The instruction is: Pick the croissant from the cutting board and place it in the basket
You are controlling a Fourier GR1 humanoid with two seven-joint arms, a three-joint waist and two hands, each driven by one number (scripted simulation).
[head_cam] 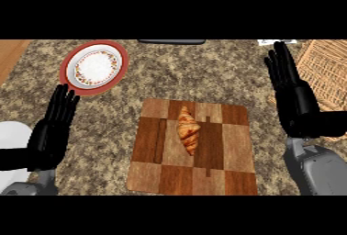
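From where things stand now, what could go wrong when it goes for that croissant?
The croissant is narrow and lies loose on the cutting board, so it might slide away from closing fingers. The right robot hand already overlaps the basket in this view, and might clip its rim when carrying. The plate sits well clear.

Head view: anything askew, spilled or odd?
Nothing stands out. The croissant lies intact on the cutting board, plate upright, basket at right; left hand and right hand open.
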